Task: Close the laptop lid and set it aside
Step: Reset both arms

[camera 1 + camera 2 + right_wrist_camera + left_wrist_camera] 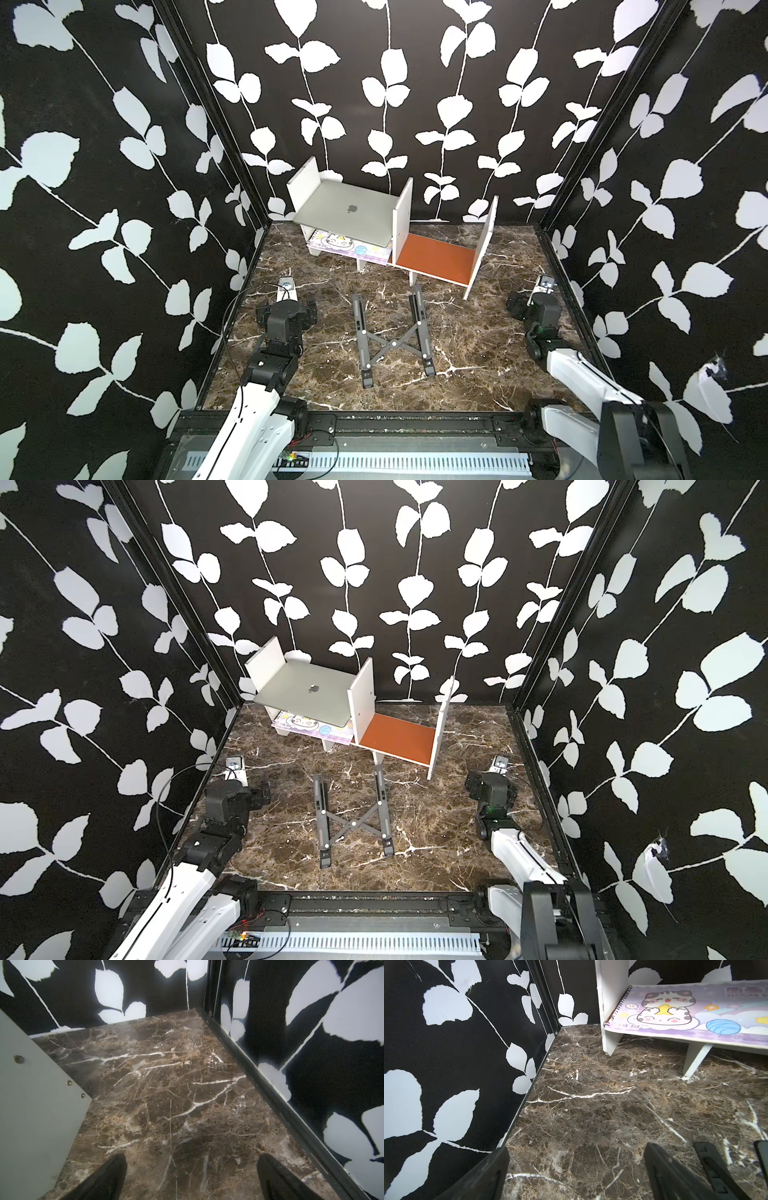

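Slim silver-grey aluminium laptop (pixel 347 214) sits shut in the white panel rack (pixel 402 220). Left gripper (pixel 577 1147) and right gripper (pixel 193 1157) gape empty; I'd park them clear.

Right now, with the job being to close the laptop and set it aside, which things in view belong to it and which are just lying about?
Job: laptop, closed, in the white shelf; left gripper and right gripper, both open, empty.
Lying about: cartoon notebook; black folding stand.
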### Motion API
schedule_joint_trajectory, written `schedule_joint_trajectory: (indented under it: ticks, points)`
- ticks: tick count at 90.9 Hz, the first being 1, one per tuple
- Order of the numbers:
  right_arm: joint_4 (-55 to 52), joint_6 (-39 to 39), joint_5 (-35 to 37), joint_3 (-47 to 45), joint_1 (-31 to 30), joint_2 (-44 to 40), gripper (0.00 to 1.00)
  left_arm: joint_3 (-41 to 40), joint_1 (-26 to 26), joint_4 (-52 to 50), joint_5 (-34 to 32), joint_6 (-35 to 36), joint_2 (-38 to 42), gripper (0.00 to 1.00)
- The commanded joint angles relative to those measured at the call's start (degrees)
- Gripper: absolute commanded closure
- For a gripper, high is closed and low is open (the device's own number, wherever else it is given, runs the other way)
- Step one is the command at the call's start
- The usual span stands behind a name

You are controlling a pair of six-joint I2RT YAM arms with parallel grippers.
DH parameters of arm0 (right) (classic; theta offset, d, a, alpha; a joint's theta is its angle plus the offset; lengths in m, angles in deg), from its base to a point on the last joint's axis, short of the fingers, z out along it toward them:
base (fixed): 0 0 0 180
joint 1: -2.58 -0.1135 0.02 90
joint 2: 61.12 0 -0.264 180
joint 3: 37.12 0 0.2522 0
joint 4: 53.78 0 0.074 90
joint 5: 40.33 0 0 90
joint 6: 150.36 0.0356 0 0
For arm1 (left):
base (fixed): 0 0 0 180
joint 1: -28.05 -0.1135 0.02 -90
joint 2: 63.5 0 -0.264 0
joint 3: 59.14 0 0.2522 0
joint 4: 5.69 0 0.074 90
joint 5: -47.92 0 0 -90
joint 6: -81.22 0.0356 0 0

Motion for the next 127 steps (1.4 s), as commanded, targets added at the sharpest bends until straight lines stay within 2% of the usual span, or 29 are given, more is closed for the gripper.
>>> schedule_joint_trajectory:
  ticks: [1,12,16,22,28,34,53,68,77,81,89,92,97,102,108,114,119,127]
  points:
    - [15.39,-2.79,-1.54,0.03,0.26,6.31,0.0,2.29,-0.23,-1.66,0.01,1.37,0.0,0.01]
    - [29.74,-5.76,-4.99,0.93,0.56,18.05,0.0,2.71,-0.23,-1.69,0.45,1.35,-0.17,0.01]
    - [38.8,-7.71,-6.01,0.0,0.03,23.24,0.0,2.87,-0.29,-1.67,0.65,1.47,-0.34,0.01]
    - [30.24,-6.99,-5.97,1.46,-0.17,20.73,0.0,3.03,-0.23,-1.25,1.06,1.67,-0.68,0.01]
    - [36.83,-7.43,-5.24,0.4,-0.12,22.75,0.0,2.4,-0.22,0.19,2.43,2.05,-1.17,0.01]
    - [32.77,-7.11,-5.13,0.95,-0.17,21.65,0.0,0.98,-0.17,3.33,4.35,3.25,-2.14,0.01]
    - [35.59,-7.33,-4.94,0.46,-0.31,22.34,0.0,-3.29,-0.23,16.3,3.73,5.82,-10.66,0.01]
    - [35.33,-7.34,-5.02,0.48,-0.35,22.2,0.0,-5.91,-0.69,31.4,5.78,9.39,-23.64,0.01]
    - [35.34,-7.36,-4.97,0.53,-0.31,22.2,0.0,-8.24,-2.78,45.85,8.89,7.94,-34.44,0.01]
    - [35.31,-7.34,-5.01,0.44,-0.31,22.2,0.0,-8.44,-4.09,53.59,10.84,8.1,-39.77,0.01]
    - [35.24,-7.34,-5.02,0.49,-0.31,22.2,0.0,-5.38,-5.92,59.72,17.16,9.95,-47.18,0.01]
    - [35.22,-7.4,-5.15,0.46,-0.31,22.21,0.0,-5.44,-7.14,61.52,18.93,8.36,-50.61,0.01]
    - [35.06,-7.45,-5.35,0.65,-0.26,22.26,0.0,-7.31,-10.48,71.62,21.81,5.79,-55.82,0.01]
    - [35.03,-7.57,-5.51,0.6,-0.3,22.21,0.0,-7.79,-11.61,67.54,21.95,3.9,-53.62,0.01]
    - [34.97,-7.69,-5.84,0.7,-0.31,22.26,0.0,-8.78,-11.65,72.61,20.95,4.28,-55.2,0.01]
    - [34.87,-7.69,-5.89,0.71,-0.31,22.26,0.0,-8.2,-11.65,69.67,20.8,3.82,-54.13,0.01]
    - [34.82,-7.71,-5.98,0.76,-0.31,22.26,0.0,-8.35,-11.58,71.77,21.08,4.39,-54.83,0.01]
    - [34.9,-7.8,-6.07,0.8,-0.35,22.25,0.0,-9.53,-11.65,72.54,24.45,5.47,-54.37,0.02]
